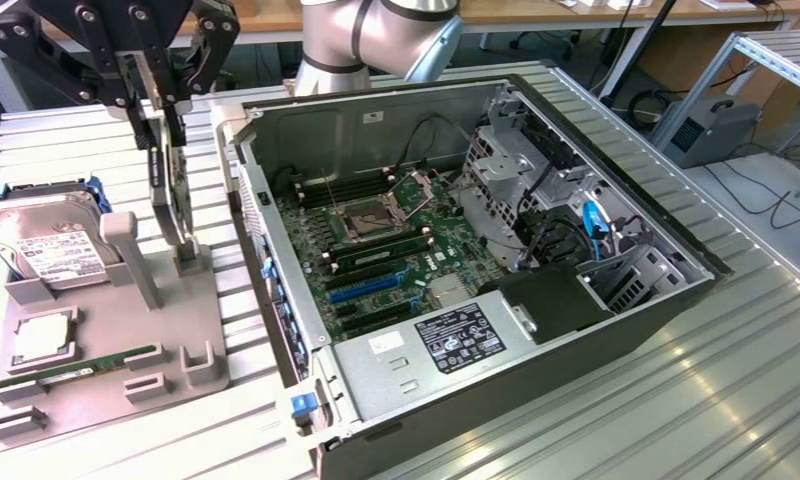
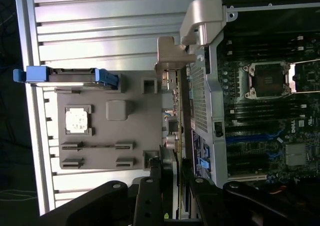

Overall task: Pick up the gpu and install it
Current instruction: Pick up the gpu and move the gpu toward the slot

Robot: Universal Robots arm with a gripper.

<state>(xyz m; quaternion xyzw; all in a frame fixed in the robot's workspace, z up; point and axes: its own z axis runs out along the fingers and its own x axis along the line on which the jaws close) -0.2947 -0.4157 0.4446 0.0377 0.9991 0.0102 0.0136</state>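
The gpu (image 1: 171, 190) is a slim dark card held on edge over the right side of the grey holder tray (image 1: 107, 350), just outside the open computer case (image 1: 480, 250). My gripper (image 1: 164, 115) comes down from above and is shut on the card's upper edge. The card's lower end hangs in the air, clear of the tray's slot post. In the wrist view the gpu (image 2: 180, 136) is edge-on between my black fingers (image 2: 150, 191), with its silvery bracket (image 2: 172, 55) at the far end, between tray (image 2: 100, 151) and case wall (image 2: 205, 95).
On the tray lie a hard drive (image 1: 47, 245) with blue rails, a CPU (image 1: 40, 340) and a green memory stick (image 1: 80, 365). The case's motherboard carries a blue slot (image 1: 373, 285), a CPU socket (image 1: 369, 215) and a drive cage (image 1: 507, 180) with cables.
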